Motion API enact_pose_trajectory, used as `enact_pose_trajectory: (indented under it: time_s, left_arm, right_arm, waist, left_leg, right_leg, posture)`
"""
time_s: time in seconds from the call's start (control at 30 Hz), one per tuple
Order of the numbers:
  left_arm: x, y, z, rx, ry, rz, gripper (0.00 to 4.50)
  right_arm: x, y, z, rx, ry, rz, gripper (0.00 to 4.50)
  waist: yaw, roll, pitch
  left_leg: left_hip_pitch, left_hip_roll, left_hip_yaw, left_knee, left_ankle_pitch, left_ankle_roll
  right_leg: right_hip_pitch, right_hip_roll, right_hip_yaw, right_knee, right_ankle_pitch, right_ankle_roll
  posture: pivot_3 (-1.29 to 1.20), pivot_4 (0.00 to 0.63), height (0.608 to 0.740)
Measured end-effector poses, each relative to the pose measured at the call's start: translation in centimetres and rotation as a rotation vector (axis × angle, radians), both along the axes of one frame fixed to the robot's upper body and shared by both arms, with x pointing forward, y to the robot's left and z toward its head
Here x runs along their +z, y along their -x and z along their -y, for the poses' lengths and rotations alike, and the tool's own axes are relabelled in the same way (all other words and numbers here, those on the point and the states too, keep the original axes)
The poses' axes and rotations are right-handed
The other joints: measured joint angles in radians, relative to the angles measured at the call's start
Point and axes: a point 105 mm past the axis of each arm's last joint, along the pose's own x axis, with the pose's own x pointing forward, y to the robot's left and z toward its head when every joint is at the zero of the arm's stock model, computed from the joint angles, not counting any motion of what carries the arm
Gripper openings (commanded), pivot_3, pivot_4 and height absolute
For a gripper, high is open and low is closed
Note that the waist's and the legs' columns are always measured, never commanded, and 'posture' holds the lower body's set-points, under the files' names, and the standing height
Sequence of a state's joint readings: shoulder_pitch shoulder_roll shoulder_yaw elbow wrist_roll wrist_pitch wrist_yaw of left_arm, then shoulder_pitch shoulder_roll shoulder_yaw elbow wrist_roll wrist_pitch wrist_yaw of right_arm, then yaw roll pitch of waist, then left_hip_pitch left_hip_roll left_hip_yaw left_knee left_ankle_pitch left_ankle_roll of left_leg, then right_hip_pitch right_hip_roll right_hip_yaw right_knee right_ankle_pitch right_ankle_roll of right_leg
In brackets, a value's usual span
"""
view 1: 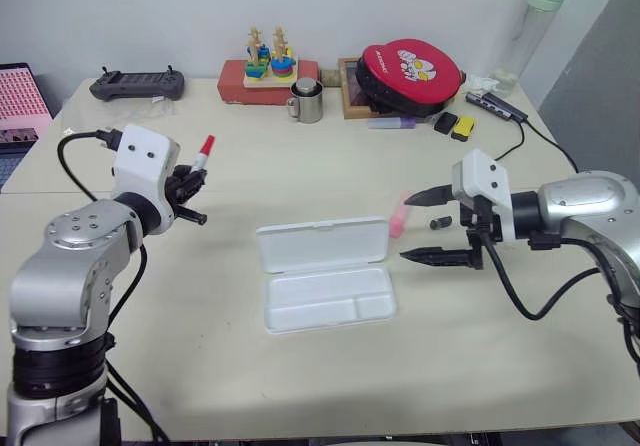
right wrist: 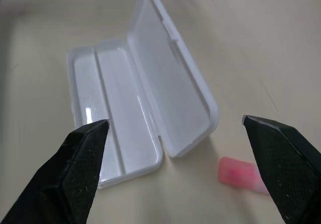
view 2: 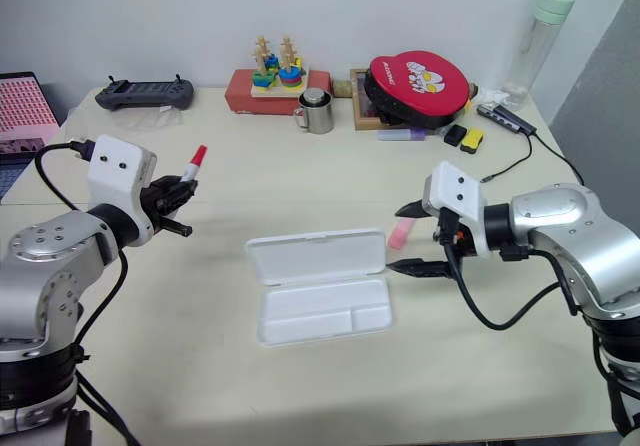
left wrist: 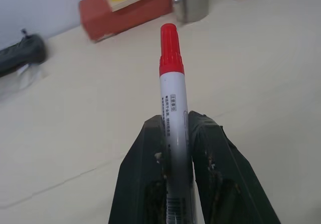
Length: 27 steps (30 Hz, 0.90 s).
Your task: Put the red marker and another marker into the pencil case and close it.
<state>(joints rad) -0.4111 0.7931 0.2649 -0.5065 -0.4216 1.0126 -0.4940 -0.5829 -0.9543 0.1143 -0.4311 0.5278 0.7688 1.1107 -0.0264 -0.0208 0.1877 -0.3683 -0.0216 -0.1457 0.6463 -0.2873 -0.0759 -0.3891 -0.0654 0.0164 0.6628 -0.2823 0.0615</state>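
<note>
Gripping the red marker (left wrist: 171, 103), the left end effector (view 1: 186, 188) should carry it level over the open pencil case (view 1: 328, 297); right end effector (view 1: 437, 226) gapes empty.

The slim white-barrelled marker with the red cap (left wrist: 172, 98) is up off the table, cap end pointing away and upward, its barrel pinched between two black fingers. The flat white plastic pencil case (view 1: 325, 273) lies wide open mid-table, lid tilted up behind an empty tray. The chunky pink highlighter (view 1: 399, 217) rests just beside the lid's right end.
</note>
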Motion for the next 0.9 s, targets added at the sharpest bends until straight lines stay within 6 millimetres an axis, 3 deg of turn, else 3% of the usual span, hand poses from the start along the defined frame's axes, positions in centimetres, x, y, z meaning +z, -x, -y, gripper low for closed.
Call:
enact_pose_trajectory:
  time_s: [0.13,0.27,0.33,0.47,0.57,0.67,0.9]
  left_arm:
    - [2.0,1.8,4.3,-0.261,-0.028,0.028,0.42]
    - [1.9,4.5,8.4,-0.536,-0.044,-0.025,0.42]
    - [1.7,5.5,9.3,-0.617,-0.038,-0.058,0.42]
    - [0.8,6.5,9.7,-0.692,-0.052,-0.134,0.42]
    - [-2.3,7.0,9.6,-0.728,-0.081,-0.250,0.42]
    - [-5.0,6.8,9.5,-0.739,-0.109,-0.315,0.42]
    - [-8.0,5.2,10.3,-0.767,-0.200,-0.275,0.42]
  right_arm:
    - [-0.5,0.4,0.1,0.024,0.013,-0.018,4.50]
    - [-0.8,0.6,0.4,0.036,0.047,-0.010,4.50]
    - [-1.4,0.7,0.8,0.035,0.068,-0.016,4.50]
    - [-1.6,0.7,0.8,0.045,0.073,-0.020,4.50]
    - [-1.7,0.6,0.9,0.041,0.077,-0.017,4.50]
    - [-1.7,0.6,1.0,0.037,0.078,-0.018,4.50]
    - [-1.7,0.4,1.1,0.026,0.084,-0.016,4.50]
  waist:
    - [-0.003,0.000,0.000]
    - [-0.005,0.000,0.000]
    - [-0.007,0.000,0.000]
    - [-0.007,0.000,0.000]
    - [-0.006,0.000,0.000]
    - [-0.004,0.000,0.000]
    - [-0.003,0.000,0.000]
  left_leg:
    - [0.001,0.000,0.001,0.000,0.000,0.000]
    - [0.001,0.000,0.002,0.000,0.000,0.000]
    - [0.001,0.001,0.002,0.000,0.000,0.000]
    - [0.002,0.001,0.002,0.000,-0.001,0.002]
    - [0.003,0.001,0.003,0.000,-0.001,0.003]
    - [0.002,0.001,0.003,0.000,-0.002,0.003]
    - [0.002,0.001,0.003,0.000,-0.002,0.004]
  right_leg:
    - [0.000,0.000,0.001,0.001,0.000,0.000]
    - [0.000,0.001,0.001,0.001,0.000,0.000]
    - [0.000,0.001,0.001,0.001,0.000,0.000]
    - [0.000,0.002,0.002,0.001,0.000,0.000]
    - [0.001,0.002,0.003,0.001,0.000,0.000]
    - [0.001,0.002,0.003,0.001,0.000,0.000]
    - [0.001,0.002,0.003,0.001,0.000,0.000]
  posture:
    - [0.00,0.150,0.740]
    - [0.00,0.150,0.740]
    - [0.00,0.150,0.740]
    - [0.00,0.150,0.740]
    - [0.00,0.150,0.740]
    - [0.00,0.150,0.740]
    - [0.00,0.150,0.740]
